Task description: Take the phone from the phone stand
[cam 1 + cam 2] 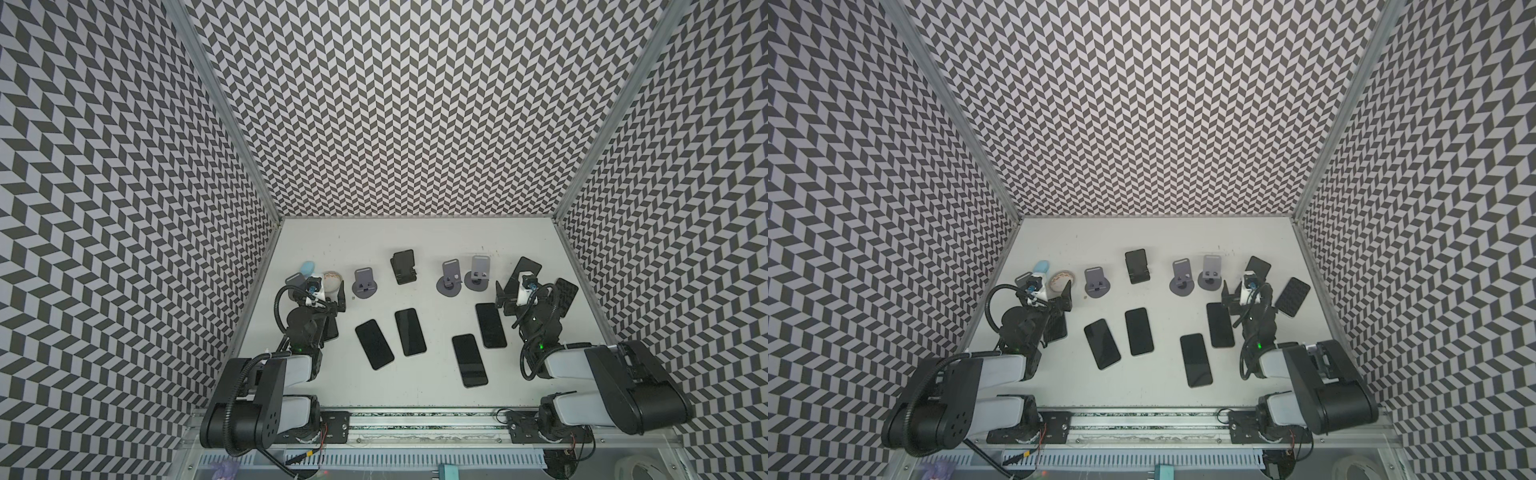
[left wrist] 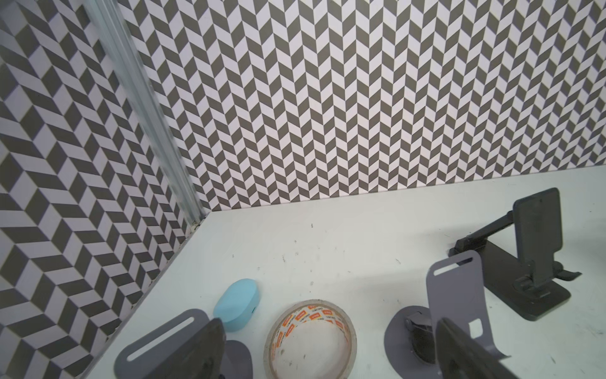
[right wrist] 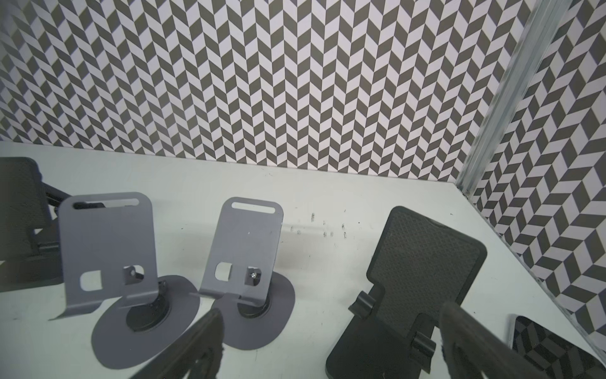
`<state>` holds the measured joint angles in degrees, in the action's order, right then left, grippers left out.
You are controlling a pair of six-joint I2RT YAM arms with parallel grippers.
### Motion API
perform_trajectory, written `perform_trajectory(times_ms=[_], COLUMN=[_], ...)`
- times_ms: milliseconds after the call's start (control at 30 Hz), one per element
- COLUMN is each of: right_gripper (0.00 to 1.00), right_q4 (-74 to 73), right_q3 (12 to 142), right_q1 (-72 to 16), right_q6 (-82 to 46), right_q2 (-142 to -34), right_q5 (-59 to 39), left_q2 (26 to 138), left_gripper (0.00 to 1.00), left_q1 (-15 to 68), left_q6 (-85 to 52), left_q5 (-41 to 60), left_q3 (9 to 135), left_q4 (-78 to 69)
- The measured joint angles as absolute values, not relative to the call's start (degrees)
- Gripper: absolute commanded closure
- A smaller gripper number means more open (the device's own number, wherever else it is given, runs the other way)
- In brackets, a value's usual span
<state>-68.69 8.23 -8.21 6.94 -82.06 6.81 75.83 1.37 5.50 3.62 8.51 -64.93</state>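
Several black phones lie flat on the white table, among them one left of the middle and one near my right arm. Another phone shows partly under my left arm, and one with a reflecting screen lies by the right wall. The grey phone stands and the black stands in the back row hold nothing. My left gripper is open over the tape roll. My right gripper is open in front of a grey stand and a black one.
A roll of tape and a light blue case sit at the back left beside one more grey stand. Chevron-patterned walls close in the table on three sides. An aluminium rail runs along the front edge.
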Motion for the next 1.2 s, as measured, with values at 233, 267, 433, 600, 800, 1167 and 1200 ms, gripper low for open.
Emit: perform_trajectory(times_ms=[233,267,433,600,800,1167,1200], right_gripper=[0.01,0.01,0.01,0.01,0.01,0.01,0.01], right_q4=[-79.88,-78.78,-75.64,-76.44,-76.75,-76.77,-76.77], right_q3=[4.47,6.17,13.78,11.66,11.62,11.62,11.62], right_q1=[-3.95,-3.95,-4.27,-4.36,-4.38,-4.38,-4.38], right_q6=[3.42,2.5,-0.54,-1.39,-1.65,-1.65,-1.65], right_q2=[-88.53,-88.09,-88.07,-89.3,-89.38,-89.41,-89.41], right_q5=[4.84,6.0,12.21,15.68,16.97,17.23,17.21], left_q2=[87.05,88.79,89.58,89.52,89.52,89.52,89.52], left_gripper=[0.0,0.0,0.0,0.0,0.0,0.0,0.0], left_q1=[-0.89,-0.89,-0.19,0.38,0.4,0.73,0.73], left_q6=[4.43,4.27,2.09,0.6,0.19,0.14,0.14], left_q5=[10.37,10.52,4.89,-0.86,-3.11,-3.42,-3.42], left_q3=[8.4,8.43,12.91,14.26,14.26,14.26,14.26], left_q4=[-76.84,-77.69,-73.6,-73.1,-72.38,-71.83,-71.83])
